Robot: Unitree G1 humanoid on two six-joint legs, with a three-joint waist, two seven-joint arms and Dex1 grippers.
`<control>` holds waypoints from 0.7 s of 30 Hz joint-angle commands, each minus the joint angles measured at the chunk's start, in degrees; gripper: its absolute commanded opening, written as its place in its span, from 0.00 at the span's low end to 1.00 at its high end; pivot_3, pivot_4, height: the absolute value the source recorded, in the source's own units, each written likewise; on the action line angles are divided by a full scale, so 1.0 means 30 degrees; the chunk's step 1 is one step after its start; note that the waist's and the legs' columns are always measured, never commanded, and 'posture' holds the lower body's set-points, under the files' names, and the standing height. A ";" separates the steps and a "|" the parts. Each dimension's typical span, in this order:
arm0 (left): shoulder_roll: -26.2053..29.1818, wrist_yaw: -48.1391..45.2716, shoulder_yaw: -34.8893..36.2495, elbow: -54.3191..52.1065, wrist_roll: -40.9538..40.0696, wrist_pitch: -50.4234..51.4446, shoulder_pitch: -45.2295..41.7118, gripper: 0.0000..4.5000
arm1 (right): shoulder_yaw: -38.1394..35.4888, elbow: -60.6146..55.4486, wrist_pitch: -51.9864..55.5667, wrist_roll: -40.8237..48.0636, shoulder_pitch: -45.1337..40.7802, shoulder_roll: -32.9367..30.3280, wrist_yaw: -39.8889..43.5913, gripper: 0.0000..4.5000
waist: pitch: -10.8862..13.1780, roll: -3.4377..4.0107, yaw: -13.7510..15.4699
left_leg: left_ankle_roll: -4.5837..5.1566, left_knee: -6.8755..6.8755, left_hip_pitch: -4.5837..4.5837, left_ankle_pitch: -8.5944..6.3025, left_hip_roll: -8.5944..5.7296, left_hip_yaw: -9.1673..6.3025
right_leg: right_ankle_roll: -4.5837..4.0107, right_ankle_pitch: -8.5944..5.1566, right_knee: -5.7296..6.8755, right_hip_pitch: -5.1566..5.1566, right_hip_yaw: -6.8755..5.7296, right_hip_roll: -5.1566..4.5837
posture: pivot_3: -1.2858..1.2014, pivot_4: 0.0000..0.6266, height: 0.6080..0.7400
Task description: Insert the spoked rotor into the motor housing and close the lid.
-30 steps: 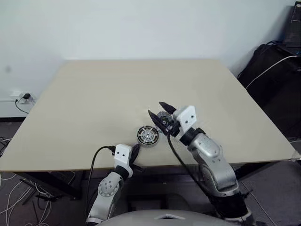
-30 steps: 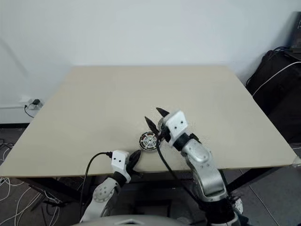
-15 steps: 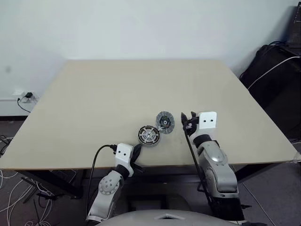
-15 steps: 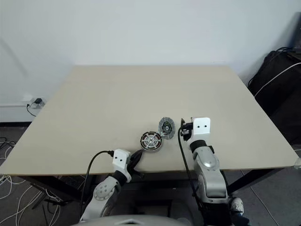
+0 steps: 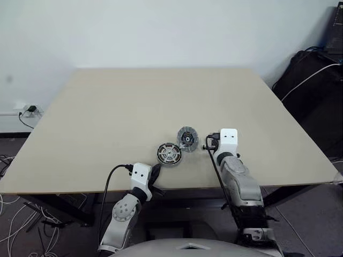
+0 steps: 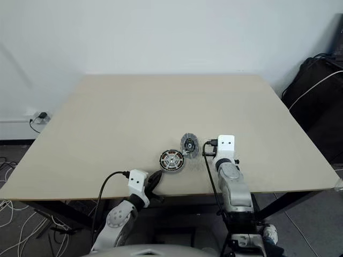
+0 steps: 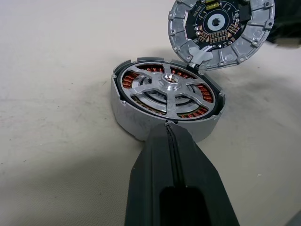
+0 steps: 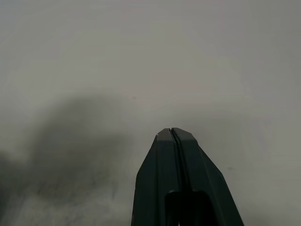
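the rotor [image 7: 168, 91] already sat inside the housing [image 7: 136, 129] near the table's [image 5: 107, 107] front edge. the lid [image 7: 221, 26] leaned against its rim, not yet closed. both the left gripper [image 7: 170, 136] and right gripper [image 8: 172, 133] were pinched shut, empty.

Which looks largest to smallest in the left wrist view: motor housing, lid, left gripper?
1. Left gripper, though it sits nearest the camera, so this is unsure.
2. Motor housing, with the rotor inside.
3. Lid, partly cut off and farther away.
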 commanded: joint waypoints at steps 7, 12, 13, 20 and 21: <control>-0.0083 0.0242 -0.0161 -0.1102 -0.0022 0.0096 0.0182 0.00 | 0.0965 0.2436 -0.4109 0.1948 -0.1873 -0.0543 0.6063 0.01 | 0.0001 0.0006 -0.0036 | 0.0004 0.0000 0.0006 -0.0001 0.0000 -0.0004 | 0.0007 0.0008 -0.0001 0.0009 0.0003 0.0006 | 0.52 0.00 1.00; -0.0042 0.0324 -0.0113 -0.1370 -0.0084 0.0254 0.0268 0.00 | 0.1728 0.1663 -0.3444 0.2897 -0.1731 -0.1040 0.8799 0.01 | 0.0000 0.0006 -0.0021 | 0.0007 0.0000 0.0010 -0.0003 0.0000 0.0001 | -0.0029 0.0033 -0.0002 0.0012 0.0006 0.0005 | 0.52 0.00 1.00; -0.0035 0.0331 -0.0104 -0.1415 -0.0090 0.0286 0.0280 0.00 | 0.1884 0.1460 -0.3332 0.2966 -0.1669 -0.1106 0.9091 0.01 | 0.0000 0.0007 -0.0015 | 0.0006 0.0000 0.0012 -0.0003 0.0001 -0.0001 | -0.0035 0.0036 -0.0001 0.0013 0.0006 0.0005 | 0.52 0.00 1.00; -0.0057 0.0319 -0.0104 -0.1457 -0.0109 0.0532 0.0158 0.00 | 0.2714 0.0739 -0.3170 0.2892 -0.1249 -0.0896 0.9292 0.01 | -0.0003 0.0010 -0.0021 | 0.0005 0.0000 0.0019 -0.0002 0.0004 0.0003 | -0.0033 0.0035 0.0004 0.0014 0.0004 0.0009 | 0.52 0.00 1.00; -0.0049 0.0308 -0.0102 -0.1466 -0.0109 0.0554 0.0154 0.00 | 0.2812 0.0732 -0.3149 0.2881 -0.1184 -0.0827 0.9247 0.01 | -0.0003 0.0011 -0.0018 | 0.0005 0.0000 0.0018 -0.0003 0.0004 0.0005 | -0.0033 0.0035 0.0004 0.0014 0.0004 0.0009 | 0.52 0.00 1.00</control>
